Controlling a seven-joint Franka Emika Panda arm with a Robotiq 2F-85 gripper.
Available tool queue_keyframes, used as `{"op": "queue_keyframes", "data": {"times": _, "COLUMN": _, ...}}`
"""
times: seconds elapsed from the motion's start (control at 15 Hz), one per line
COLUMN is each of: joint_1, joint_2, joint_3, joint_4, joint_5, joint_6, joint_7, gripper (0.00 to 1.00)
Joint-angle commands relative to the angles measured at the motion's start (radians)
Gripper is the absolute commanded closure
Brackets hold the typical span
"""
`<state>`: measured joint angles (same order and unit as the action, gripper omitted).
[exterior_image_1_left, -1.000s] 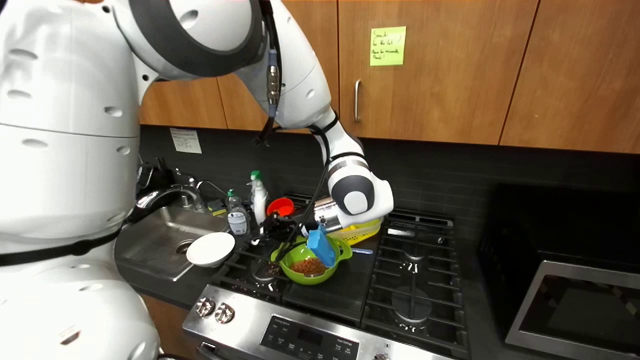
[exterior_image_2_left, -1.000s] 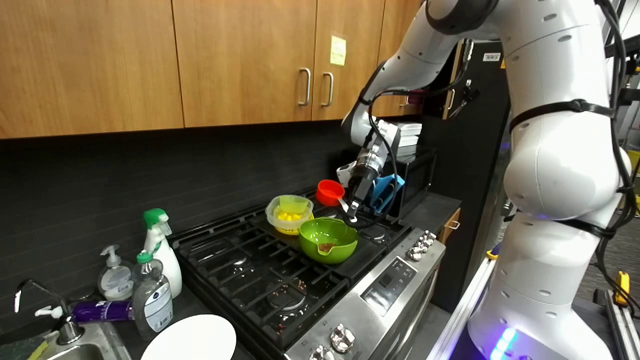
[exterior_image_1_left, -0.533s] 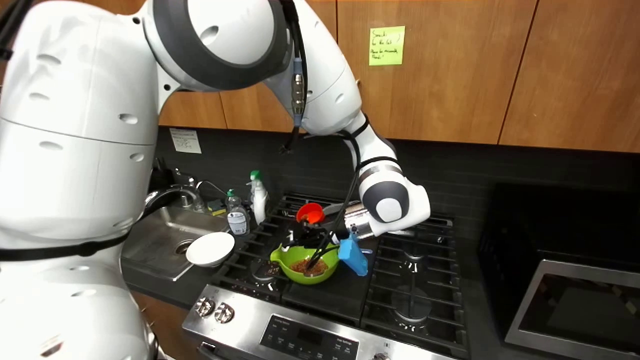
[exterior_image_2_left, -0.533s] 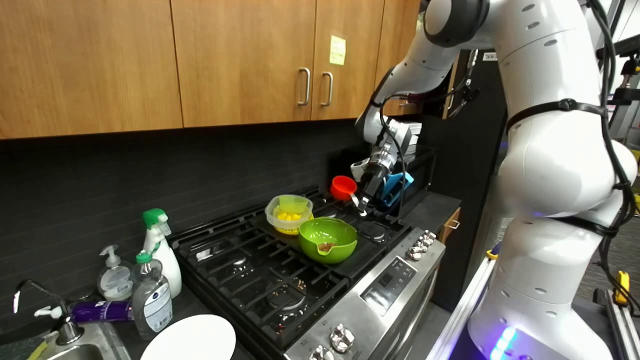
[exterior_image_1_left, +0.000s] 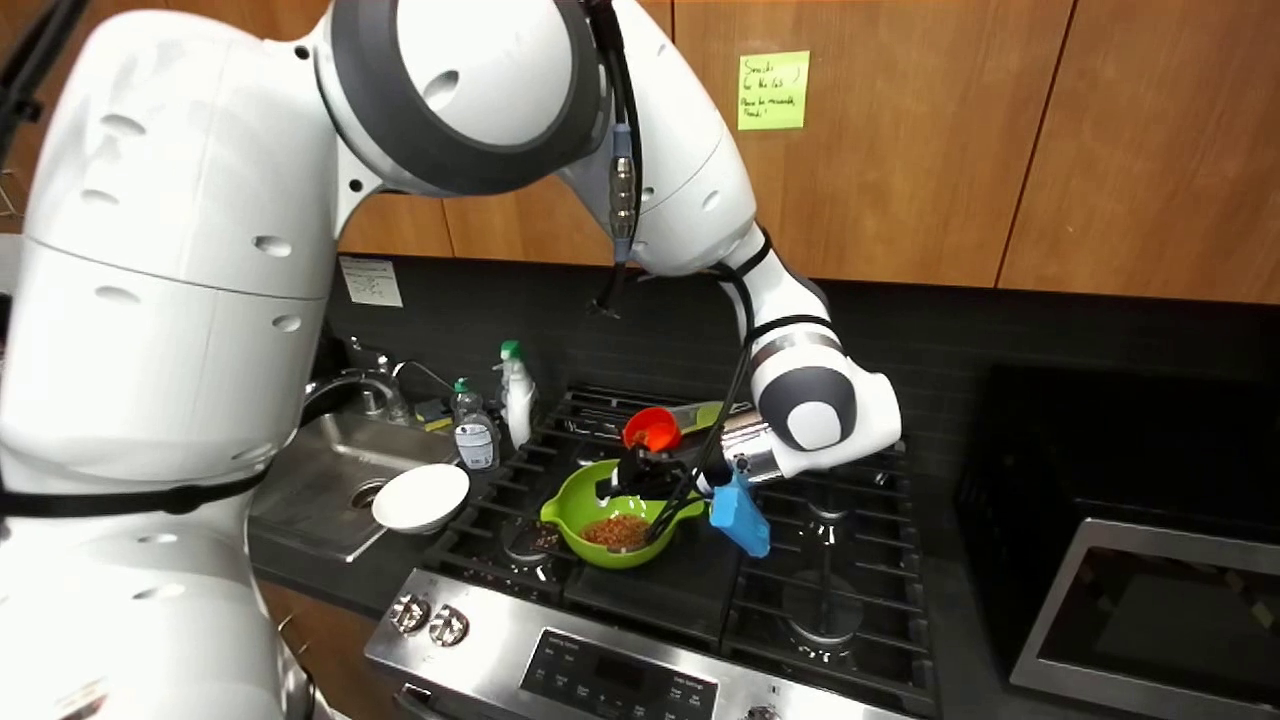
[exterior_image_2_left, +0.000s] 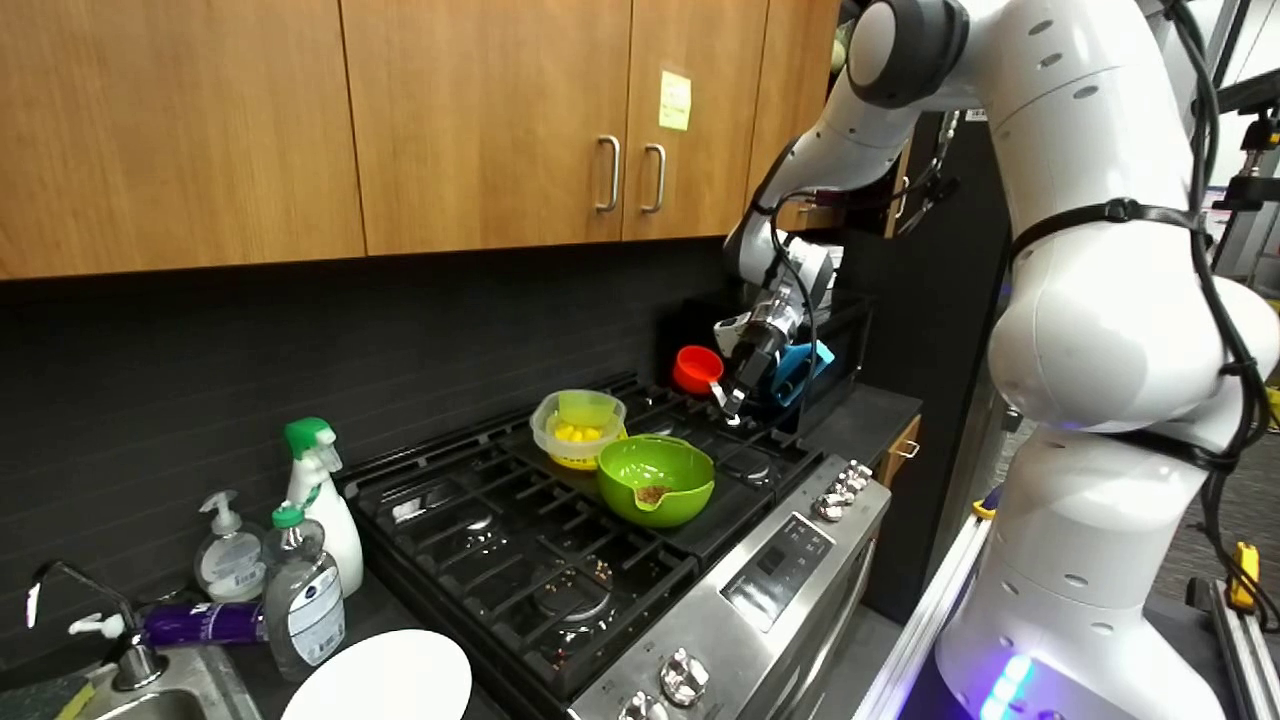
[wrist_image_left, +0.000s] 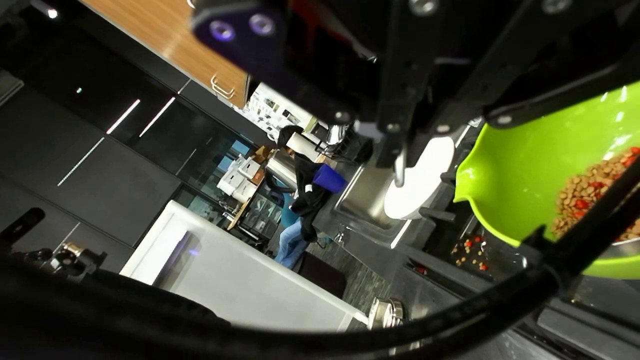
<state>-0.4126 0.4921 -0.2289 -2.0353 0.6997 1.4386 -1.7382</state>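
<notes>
My gripper (exterior_image_1_left: 622, 482) is shut on the pale handle of a red cup (exterior_image_1_left: 652, 429); in an exterior view the cup hangs in the air just behind the fingers, with a little brown food visible in it. In the wrist view the gripper (wrist_image_left: 395, 137) comes in from the top, and the handle's end (wrist_image_left: 400, 170) pokes out below the fingertips. Its own body hides most of the cup there. A green bowl (wrist_image_left: 510, 165) with brown and red pellets (wrist_image_left: 590, 195) stands on the stove. From an exterior view, the cup (exterior_image_2_left: 697, 369) hangs beyond the bowl (exterior_image_2_left: 655, 480).
A clear container (exterior_image_2_left: 578, 430) with yellow things stands beside the bowl. Loose pellets (wrist_image_left: 470, 252) lie on the stove. Near the sink (exterior_image_1_left: 340, 470) are a white dish (exterior_image_1_left: 421, 497) and bottles (exterior_image_1_left: 477, 440). Black cables (exterior_image_1_left: 735, 400) hang from the arm, and overhead are wooden cabinets (exterior_image_1_left: 900, 150).
The arm has carried the red cup to the right in both exterior views, away from the sink side, slowing in the last half second. My gripper has stayed shut on its handle. The bowl has not moved.
</notes>
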Motion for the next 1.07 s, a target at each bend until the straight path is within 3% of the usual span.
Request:
{"op": "queue_keyframes", "data": {"times": 0.0, "joint_1": -0.01, "joint_2": 0.03, "joint_3": 0.012, "joint_4": 0.047, "joint_5": -0.008, "joint_6": -0.021, "joint_7": -0.01, "gripper": 0.99}}
{"op": "queue_keyframes", "data": {"times": 1.0, "joint_1": -0.077, "joint_2": 0.087, "joint_3": -0.003, "joint_4": 0.053, "joint_5": -0.17, "joint_6": 0.007, "joint_7": -0.076, "gripper": 0.99}}
